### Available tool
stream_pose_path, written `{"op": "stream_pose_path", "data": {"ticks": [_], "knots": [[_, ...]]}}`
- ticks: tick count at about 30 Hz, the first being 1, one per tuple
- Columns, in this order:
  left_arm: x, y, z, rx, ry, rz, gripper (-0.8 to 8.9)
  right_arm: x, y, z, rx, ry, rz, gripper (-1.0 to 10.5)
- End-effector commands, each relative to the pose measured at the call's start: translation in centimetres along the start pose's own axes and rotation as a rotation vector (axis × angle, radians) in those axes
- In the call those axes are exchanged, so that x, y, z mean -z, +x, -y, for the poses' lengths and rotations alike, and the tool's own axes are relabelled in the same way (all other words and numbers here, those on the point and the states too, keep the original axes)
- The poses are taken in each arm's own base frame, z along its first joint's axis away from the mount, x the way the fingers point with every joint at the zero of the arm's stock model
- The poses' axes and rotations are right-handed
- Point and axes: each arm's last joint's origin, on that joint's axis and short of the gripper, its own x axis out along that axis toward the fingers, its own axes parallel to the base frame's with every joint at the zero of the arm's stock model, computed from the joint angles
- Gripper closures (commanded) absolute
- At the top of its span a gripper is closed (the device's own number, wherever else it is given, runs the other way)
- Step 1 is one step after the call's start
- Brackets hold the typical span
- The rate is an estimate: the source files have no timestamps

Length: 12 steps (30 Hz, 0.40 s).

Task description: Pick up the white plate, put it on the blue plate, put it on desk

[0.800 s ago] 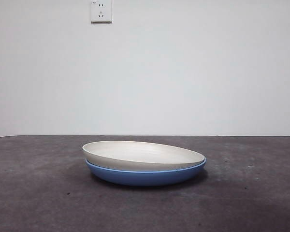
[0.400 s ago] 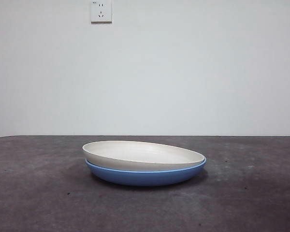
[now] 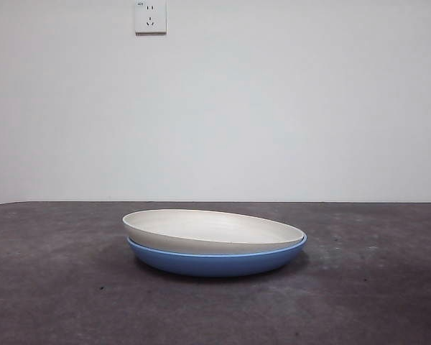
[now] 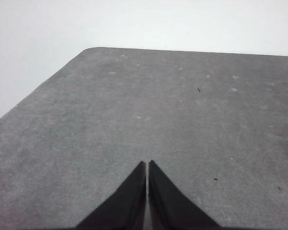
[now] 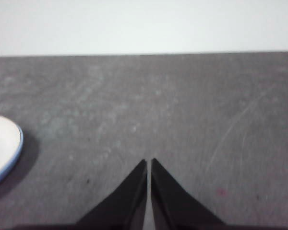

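Observation:
The white plate [image 3: 212, 230] rests inside the blue plate [image 3: 219, 261], slightly tilted, on the dark grey desk [image 3: 57, 287] in the middle of the front view. An edge of the stacked plates, white [image 5: 1, 143] with a blue rim [image 5: 12, 158], shows in the right wrist view. My right gripper [image 5: 149, 162] is shut and empty above bare desk, apart from the plates. My left gripper [image 4: 147, 163] is shut and empty over bare desk [image 4: 158, 110]; no plate shows in its view. Neither arm shows in the front view.
A white wall with a socket [image 3: 150, 16] stands behind the desk. The desk's far corner and edge [image 4: 89, 49] show in the left wrist view.

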Motion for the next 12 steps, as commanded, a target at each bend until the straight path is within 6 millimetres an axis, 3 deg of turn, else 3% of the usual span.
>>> {"op": "stream_pose_path", "data": {"ticks": [1, 12], "knots": [[0.70, 0.20, -0.03, -0.005, -0.006, -0.023, 8.05, 0.25, 0.03, 0.06, 0.008, 0.021, -0.013, 9.4], [0.72, 0.20, -0.03, -0.005, -0.006, -0.024, 8.05, 0.13, 0.03, 0.02, -0.002, 0.035, -0.002, 9.4]]}}
